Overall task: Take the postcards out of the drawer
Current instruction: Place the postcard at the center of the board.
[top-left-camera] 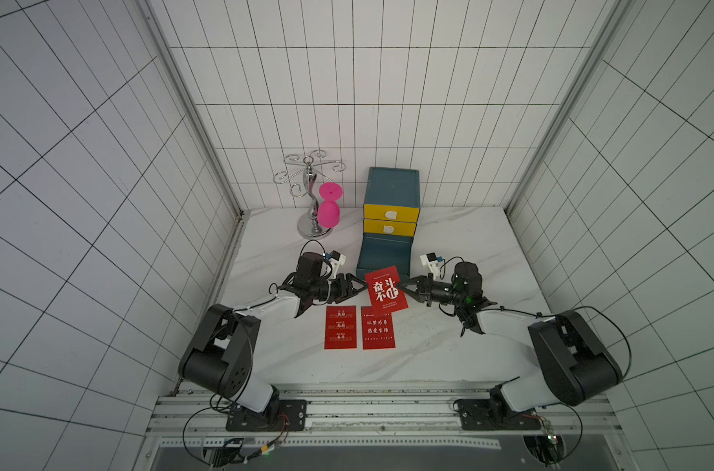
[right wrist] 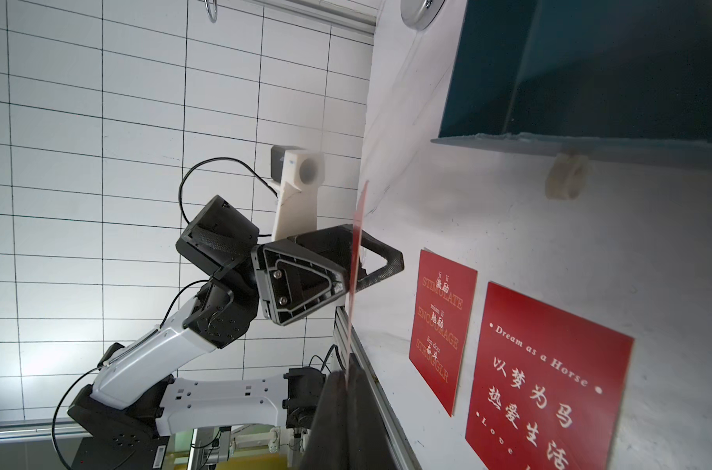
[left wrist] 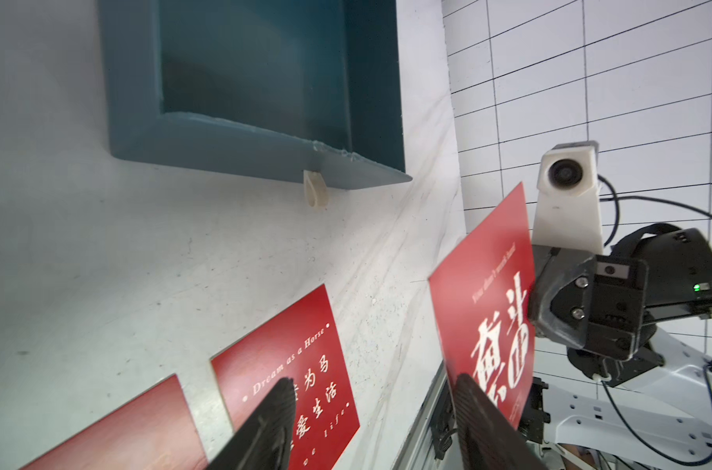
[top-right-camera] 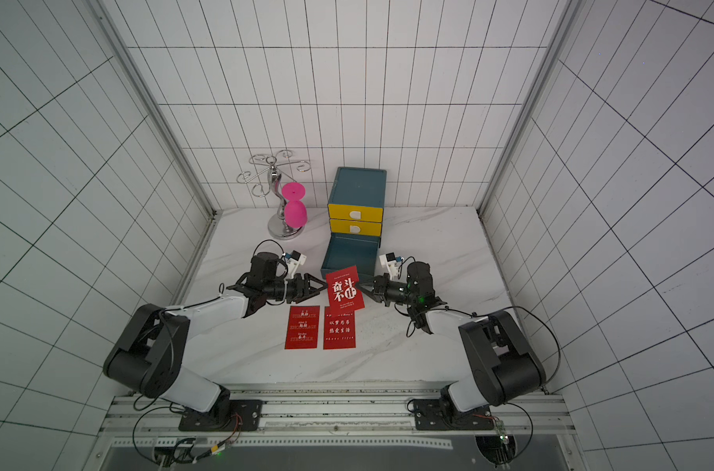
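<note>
While the right gripper (top-left-camera: 402, 288) pinches the raised postcard (top-left-camera: 386, 291), the left gripper (top-left-camera: 363, 286) straddles its opposite edge, jaws apart.

Soft even light, fisheye-bent edges

Both top views: high on the near side, looking steeply down over the whole table (top-left-camera: 469, 244) to the back wall (top-left-camera: 347, 81) (near-identical pair). Left wrist: close and low, facing the open drawer (left wrist: 224, 142), held postcard (left wrist: 480, 305) and right arm (left wrist: 671, 386). Right wrist: close, facing the left arm (right wrist: 142, 366); the two wrist views share the open drawer, held postcard and flat postcards (right wrist: 549, 366).
</note>
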